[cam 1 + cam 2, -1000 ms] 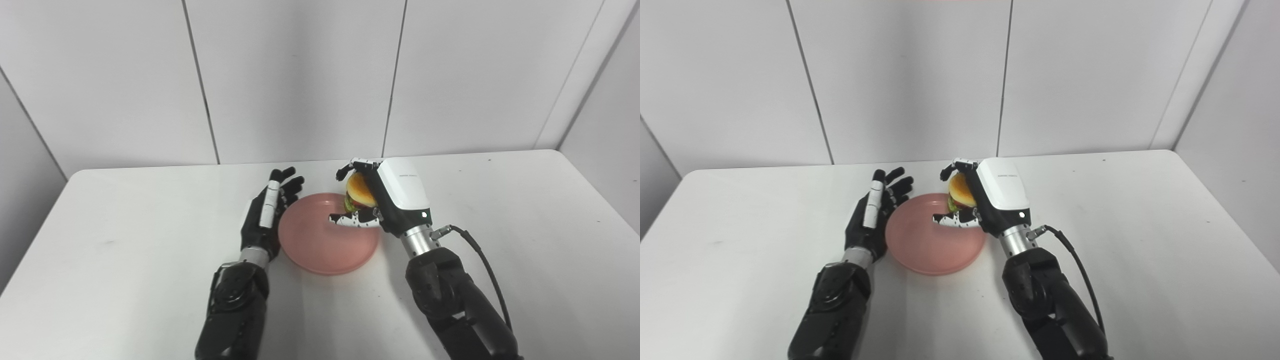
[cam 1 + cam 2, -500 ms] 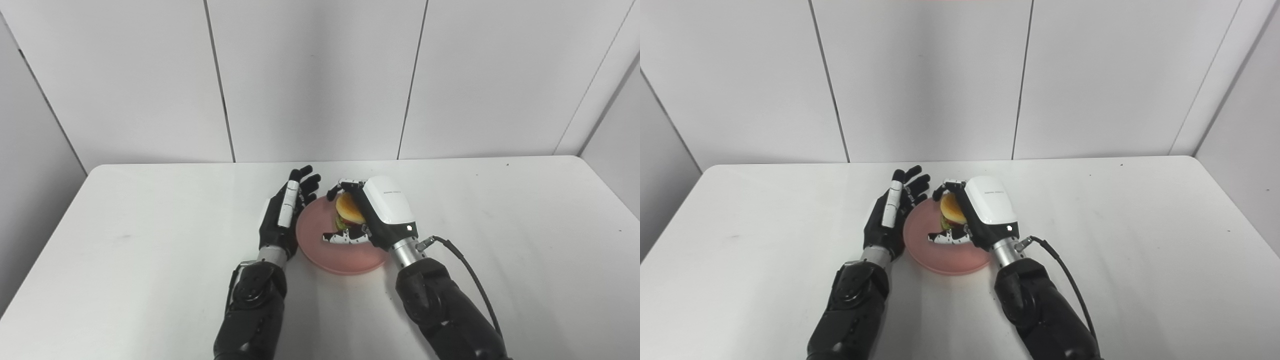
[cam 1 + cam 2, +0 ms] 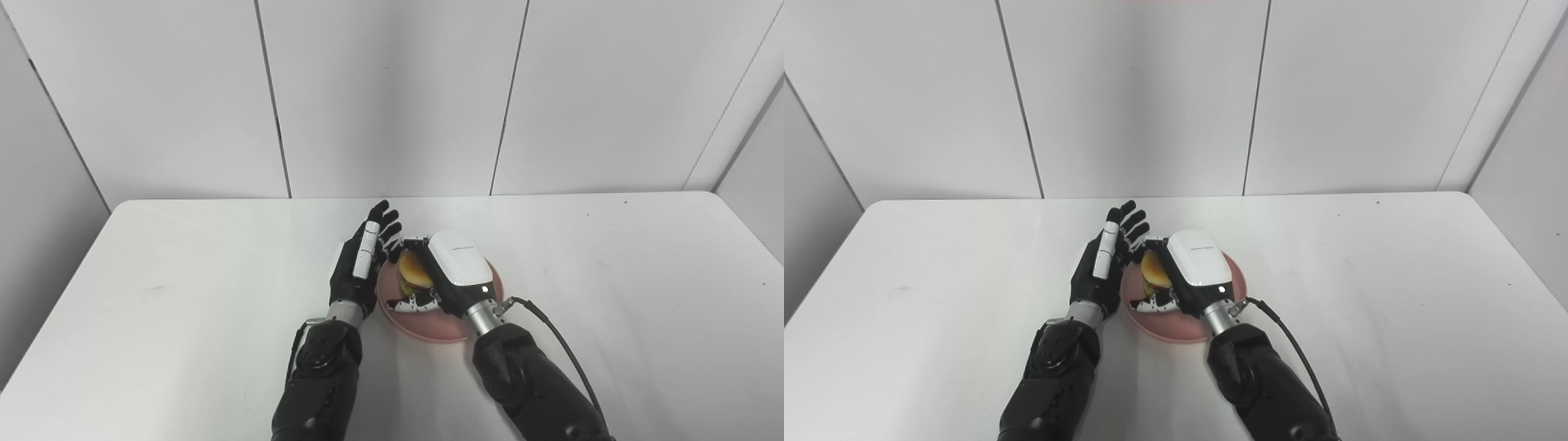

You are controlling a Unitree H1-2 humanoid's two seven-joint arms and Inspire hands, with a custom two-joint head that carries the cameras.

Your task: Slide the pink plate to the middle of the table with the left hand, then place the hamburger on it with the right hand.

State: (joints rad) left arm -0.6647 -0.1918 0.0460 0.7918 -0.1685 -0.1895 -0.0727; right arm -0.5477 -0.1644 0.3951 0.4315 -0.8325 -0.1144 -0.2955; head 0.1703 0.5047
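Note:
The pink plate (image 3: 442, 325) lies on the white table (image 3: 184, 294) near its middle. My right hand (image 3: 450, 272) is over the plate, shut on the hamburger (image 3: 411, 274), whose tan bun and green and red filling show between the fingers and thumb. The hand covers most of the plate. I cannot tell whether the hamburger touches the plate. My left hand (image 3: 361, 263) stands open on its edge against the plate's left rim, fingers straight and pointing away from me; it holds nothing. In the right eye view the hamburger (image 3: 1153, 272) sits between both hands.
White wall panels rise behind the table's far edge. A black cable (image 3: 554, 343) runs from my right wrist along the forearm. Small dark specks mark the table top on the left and right.
The camera has shifted, so the whole scene sits differently. My right hand has carried the hamburger leftward and lower over the plate, closer to the left hand, which stays open at the rim.

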